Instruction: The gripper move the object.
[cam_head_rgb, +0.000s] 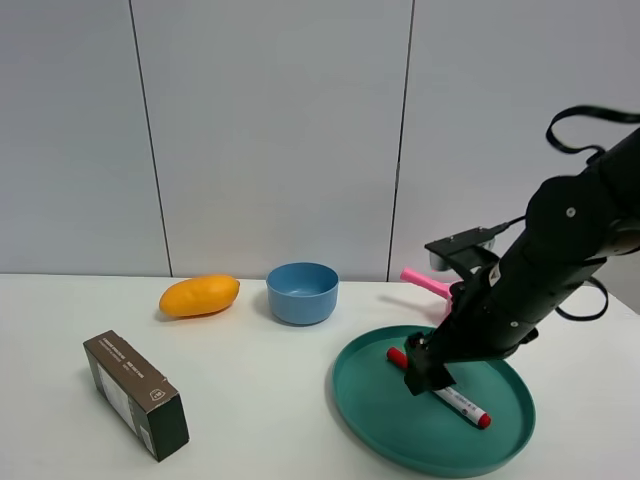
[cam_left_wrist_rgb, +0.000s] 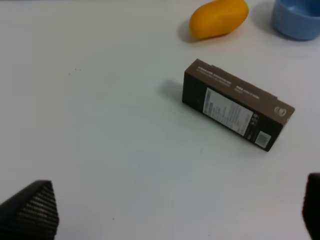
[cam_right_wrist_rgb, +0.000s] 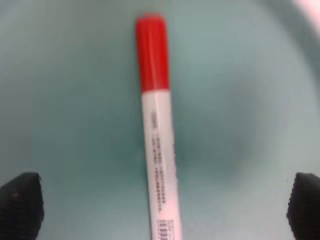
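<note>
The white marker pen with a red cap (cam_head_rgb: 458, 402) lies flat inside the round green tray (cam_head_rgb: 375, 415) at the front right. My right gripper (cam_head_rgb: 425, 375) hangs low over the pen's capped half and hides its middle in the exterior view. In the right wrist view the pen (cam_right_wrist_rgb: 159, 150) lies on the tray floor (cam_right_wrist_rgb: 75, 100) between the two fingertips of the right gripper (cam_right_wrist_rgb: 165, 210), which stand wide apart and do not touch it. My left gripper (cam_left_wrist_rgb: 170, 215) is open and empty above bare table, near the brown box; it does not show in the exterior view.
A dark brown box (cam_head_rgb: 135, 394) (cam_left_wrist_rgb: 235, 104) stands at the front left. An orange mango (cam_head_rgb: 199, 295) (cam_left_wrist_rgb: 218, 18) and a blue bowl (cam_head_rgb: 302, 292) (cam_left_wrist_rgb: 297, 17) sit at the back middle. A pink object (cam_head_rgb: 425, 283) lies behind the tray.
</note>
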